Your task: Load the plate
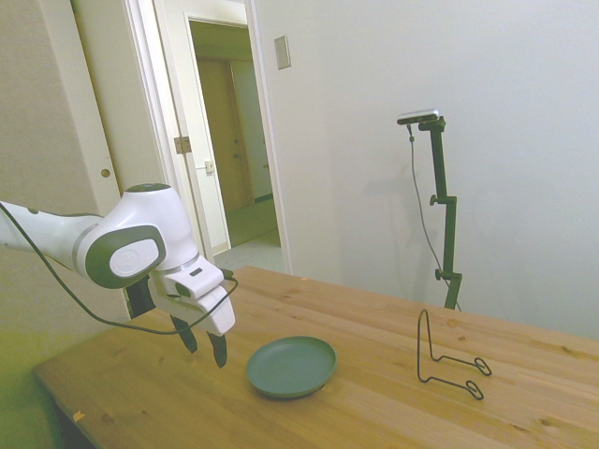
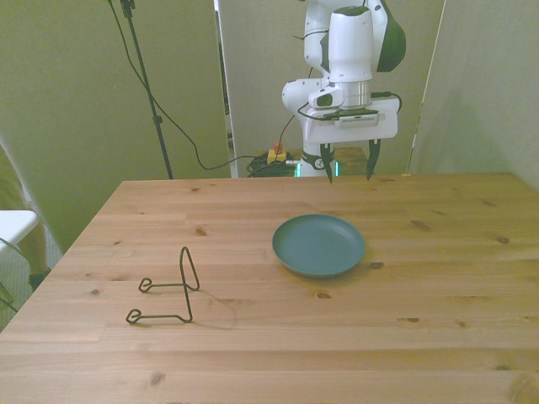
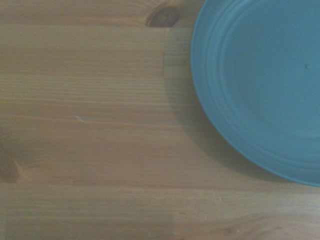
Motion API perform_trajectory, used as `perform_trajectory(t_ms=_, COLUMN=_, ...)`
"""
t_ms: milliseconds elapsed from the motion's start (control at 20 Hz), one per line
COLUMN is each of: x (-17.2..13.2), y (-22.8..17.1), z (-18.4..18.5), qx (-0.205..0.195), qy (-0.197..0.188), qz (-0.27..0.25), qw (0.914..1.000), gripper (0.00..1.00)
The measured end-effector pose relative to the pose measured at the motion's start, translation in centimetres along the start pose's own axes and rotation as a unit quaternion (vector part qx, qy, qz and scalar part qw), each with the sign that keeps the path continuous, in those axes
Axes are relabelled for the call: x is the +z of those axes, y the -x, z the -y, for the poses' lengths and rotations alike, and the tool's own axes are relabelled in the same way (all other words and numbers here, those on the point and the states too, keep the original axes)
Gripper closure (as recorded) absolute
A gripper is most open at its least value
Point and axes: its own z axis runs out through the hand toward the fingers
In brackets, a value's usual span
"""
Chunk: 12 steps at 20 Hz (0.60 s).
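Gripper (image 2: 346,164) open wide, holding nothing, hovering above the table (image 2: 438,295). Plate (image 2: 318,245) lies flat below and ahead of the fingertips, offset, not yet between them; wire rack (image 2: 167,292) well apart.

We see a wooden table (image 1: 393,412) with dark knots. Behind it stands a plain white wall (image 1: 374,122). An open doorway (image 1: 229,140) shows a hall with another door (image 1: 217,131).
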Motion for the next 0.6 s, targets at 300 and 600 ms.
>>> perform_trajectory(t_ms=300, x=0.8, y=-0.3, z=0.9, qx=0.010, qy=0.010, qz=-0.001, qw=0.9999, gripper=0.00)
perform_trajectory(t_ms=600, x=2.0, y=-0.6, z=5.7, qx=0.040, qy=0.037, qz=-0.062, qw=0.9966, gripper=0.00)
